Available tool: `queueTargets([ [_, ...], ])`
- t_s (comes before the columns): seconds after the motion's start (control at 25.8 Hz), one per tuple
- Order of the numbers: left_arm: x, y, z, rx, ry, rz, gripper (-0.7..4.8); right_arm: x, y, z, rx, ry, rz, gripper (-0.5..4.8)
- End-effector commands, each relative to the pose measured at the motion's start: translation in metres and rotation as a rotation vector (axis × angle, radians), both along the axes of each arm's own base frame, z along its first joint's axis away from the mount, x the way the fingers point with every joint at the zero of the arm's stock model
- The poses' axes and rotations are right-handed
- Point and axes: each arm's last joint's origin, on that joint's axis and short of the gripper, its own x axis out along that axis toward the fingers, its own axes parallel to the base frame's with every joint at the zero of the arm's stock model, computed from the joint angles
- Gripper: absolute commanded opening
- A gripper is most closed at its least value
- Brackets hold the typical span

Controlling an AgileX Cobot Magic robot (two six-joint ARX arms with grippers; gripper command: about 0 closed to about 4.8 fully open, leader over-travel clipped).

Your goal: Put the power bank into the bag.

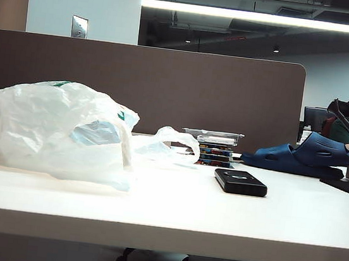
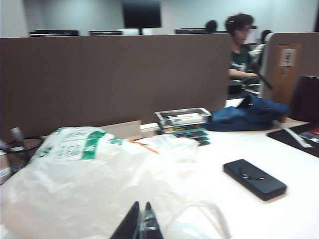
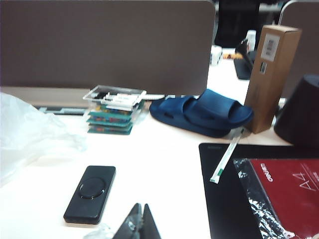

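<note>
The black power bank (image 1: 240,182) lies flat on the white table, right of the bag; it also shows as a dark slab (image 2: 254,179) and with an oval mark on top (image 3: 90,193). The crinkled white bag (image 1: 60,130) sits on the left with a loop handle (image 1: 176,145) toward the power bank; its green print (image 2: 89,145) faces up. My left gripper (image 2: 142,205) is shut and empty, held up high, short of the bag. My right gripper (image 3: 140,206) is shut and empty, held up high, away from the power bank. Neither gripper shows in the exterior view.
A stack of colourful cases under a clear tray (image 1: 214,146) stands by the brown partition (image 1: 167,85). A blue slipper (image 1: 305,156) lies at the right with a cardboard box (image 3: 271,77). A black mat (image 3: 234,194) with a red packet (image 3: 294,191) covers the near right.
</note>
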Motion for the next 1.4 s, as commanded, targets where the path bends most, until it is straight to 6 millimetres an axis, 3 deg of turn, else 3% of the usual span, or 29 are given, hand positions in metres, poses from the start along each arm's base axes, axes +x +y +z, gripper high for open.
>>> queueTargets([
  [0.04, -0.004, -0.001, 0.008, 0.009, -0.025, -0.050, -0.01, 0.011, 0.001, 0.027, 0.020, 0.089, 0.009, -0.06],
  [0.16, -0.005, -0.001, 0.014, 0.008, -0.032, -0.050, 0.06, 0.029, 0.004, 0.053, 0.030, 0.174, 0.090, -0.06],
  [0.19, -0.005, -0.001, 0.017, 0.009, -0.029, -0.050, 0.37, 0.036, 0.006, 0.061, 0.034, 0.202, 0.122, -0.06],
  [0.39, 0.001, -0.002, 0.021, 0.012, 0.004, -0.056, 0.79, 0.073, 0.016, 0.080, 0.038, 0.299, 0.203, -0.04],
  [0.5, 0.005, -0.003, 0.025, 0.035, 0.020, -0.084, 0.90, 0.094, 0.030, 0.081, 0.027, 0.349, 0.266, 0.34],
  [0.66, 0.011, -0.003, 0.035, 0.047, 0.040, -0.098, 0.90, 0.123, 0.048, 0.074, 0.010, 0.459, 0.325, 1.18],
  [0.74, 0.015, -0.004, 0.043, 0.055, 0.052, -0.099, 0.90, 0.143, 0.056, 0.065, 0.036, 0.527, 0.323, 2.48],
  [0.81, 0.018, -0.004, 0.051, 0.093, 0.038, -0.106, 0.90, 0.159, 0.060, 0.054, 0.052, 0.583, 0.311, 3.42],
  [0.85, 0.019, -0.004, 0.053, 0.092, 0.039, -0.107, 0.90, 0.163, 0.061, 0.051, 0.059, 0.600, 0.307, 3.57],
  [0.97, 0.026, -0.005, 0.062, 0.095, 0.054, -0.107, 1.12, 0.184, 0.067, 0.032, 0.055, 0.677, 0.301, 4.79],
  [1.05, 0.030, -0.005, 0.067, 0.105, 0.060, -0.106, 1.35, 0.196, 0.071, 0.021, 0.051, 0.716, 0.301, 4.79],
  [1.4, 0.037, -0.006, 0.067, 0.112, 0.078, -0.106, 1.35, 0.239, 0.082, -0.006, 0.104, 0.722, 0.277, 4.79],
])
